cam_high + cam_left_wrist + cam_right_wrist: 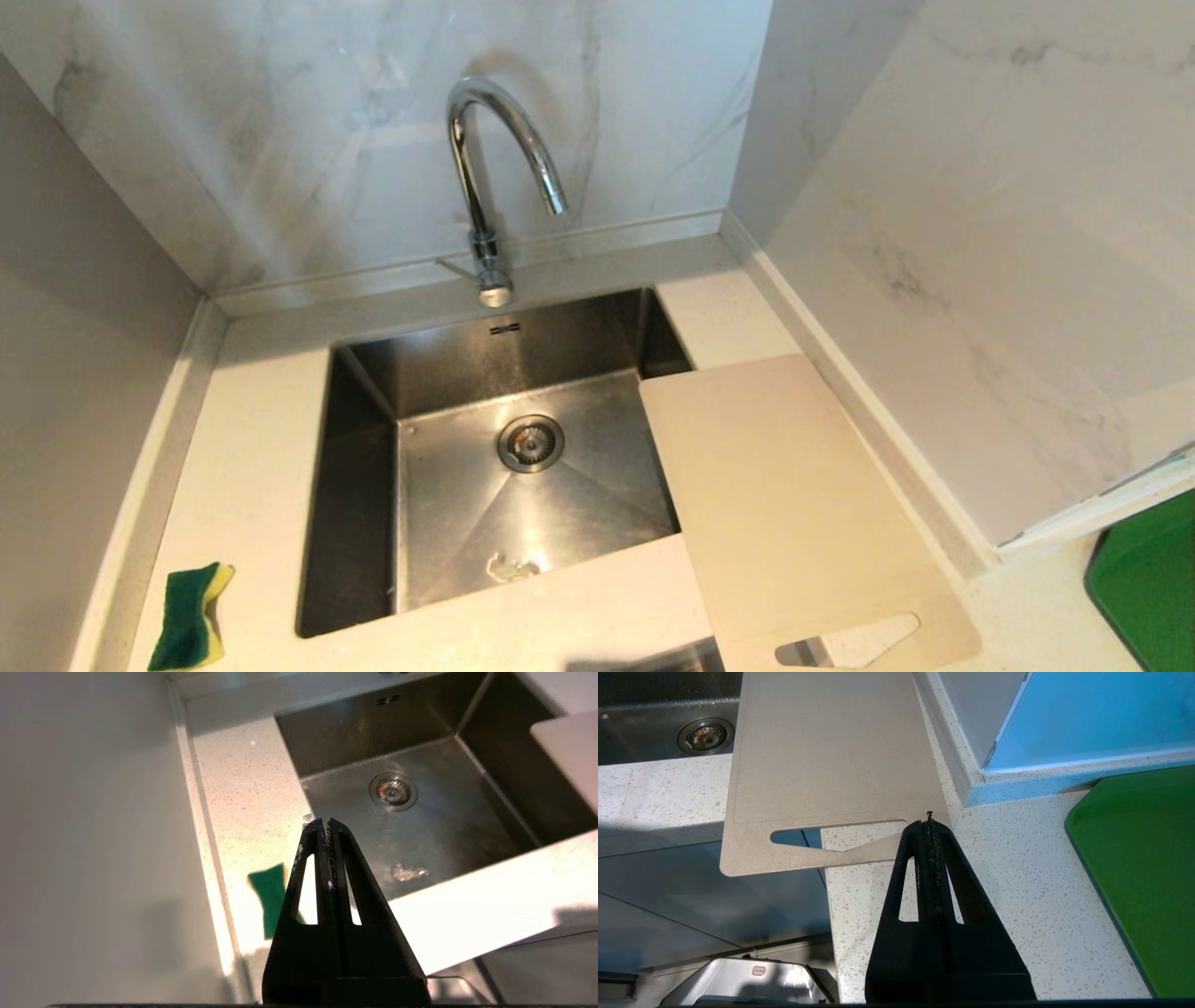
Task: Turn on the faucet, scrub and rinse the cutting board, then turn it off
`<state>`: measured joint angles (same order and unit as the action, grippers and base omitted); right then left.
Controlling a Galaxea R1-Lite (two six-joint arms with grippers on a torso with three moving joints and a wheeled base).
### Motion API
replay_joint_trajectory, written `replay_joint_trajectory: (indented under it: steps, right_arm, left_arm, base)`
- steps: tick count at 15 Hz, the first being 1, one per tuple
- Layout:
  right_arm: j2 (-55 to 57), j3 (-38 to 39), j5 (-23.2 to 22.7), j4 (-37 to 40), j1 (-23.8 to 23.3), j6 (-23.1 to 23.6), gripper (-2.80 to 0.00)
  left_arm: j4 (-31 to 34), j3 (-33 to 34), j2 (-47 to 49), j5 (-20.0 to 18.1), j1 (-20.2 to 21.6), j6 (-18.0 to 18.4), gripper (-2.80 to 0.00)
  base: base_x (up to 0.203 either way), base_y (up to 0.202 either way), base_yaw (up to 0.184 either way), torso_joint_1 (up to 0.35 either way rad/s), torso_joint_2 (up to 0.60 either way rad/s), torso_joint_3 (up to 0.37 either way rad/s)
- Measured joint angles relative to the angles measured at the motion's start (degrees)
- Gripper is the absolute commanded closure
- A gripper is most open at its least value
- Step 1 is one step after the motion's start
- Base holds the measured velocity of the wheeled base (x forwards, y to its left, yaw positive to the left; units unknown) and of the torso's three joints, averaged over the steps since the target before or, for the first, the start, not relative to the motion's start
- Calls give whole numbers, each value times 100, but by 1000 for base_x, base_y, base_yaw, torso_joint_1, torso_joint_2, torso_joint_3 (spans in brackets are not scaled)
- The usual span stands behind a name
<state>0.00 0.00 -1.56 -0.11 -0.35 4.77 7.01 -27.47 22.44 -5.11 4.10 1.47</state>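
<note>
Right gripper (pixel 930 820) is hanging over the surface (pixel 1017 896) at its front edge, fingers pressed together on nothing, just beside the handle-hole end of the cutting board (pixel 831 751). Parked, by the look of it.

Left gripper (pixel 326 825) is hovering above the front-left corner of the sink (pixel 420 826), fingers also closed and empty. Green-and-yellow sponge (pixel 191 616) is lying on the surface near its front-left corner, untouched.

Cutting board (pixel 794 495) is lying flat along the right side, its far left corner overhanging the sink's right rim (pixel 653 439), handle end jutting past the front edge.

Faucet (pixel 495 159) is standing at the back edge, centred behind the sink; no water running. Thin lever (pixel 457 269) is sticking out left of the base.

Judgement: first step is the tap. Closed fingers should do for nudging the lever; approach from the left and keep clear of the spout.
</note>
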Motion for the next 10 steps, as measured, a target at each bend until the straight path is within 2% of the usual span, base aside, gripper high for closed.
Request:
replay_joint_trajectory:
  steps: [4, 6, 10]
  right_arm:
    - [0, 0, 0, 0, 0, 2, 0]
    - [0, 0, 0, 1, 0, 1, 0]
    - [0, 0, 2, 1, 0, 2, 0]
  left_arm:
    - [-153, 468, -563, 248, 62, 129, 0]
    - [-94, 561, -782, 281, -171, 214, 0]
    - [8, 1233, -1624, 488, -399, 791, 0]
  base:
    - [0, 0, 0, 0, 0, 0]
    - [0, 0, 0, 0, 0, 0]
    - [0, 0, 0, 0, 0, 0]
